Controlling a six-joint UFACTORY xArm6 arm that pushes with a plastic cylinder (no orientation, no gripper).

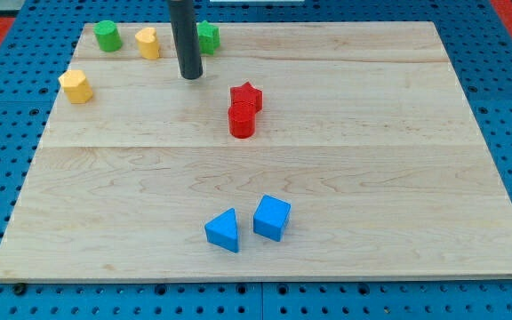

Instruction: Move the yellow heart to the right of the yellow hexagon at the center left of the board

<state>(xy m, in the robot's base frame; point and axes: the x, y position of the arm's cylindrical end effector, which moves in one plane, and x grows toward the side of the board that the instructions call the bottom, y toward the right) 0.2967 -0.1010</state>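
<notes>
On the wooden board (372, 178), the yellow hexagon (76, 86) sits at the far left edge. Right of it and farther back stands a green cylinder (108, 36), then the yellow heart (148, 43) just beside it. My tip (190, 75) holds nothing, being a bare rod; it stands right of the heart and slightly nearer, apart from it. Behind the rod is a green block (208, 37), perhaps a star, partly hidden. Toward the centre, a red star (246, 96) touches a red cylinder (242, 121). Nearest, a blue triangle (223, 230) lies beside a blue cube (271, 218).
</notes>
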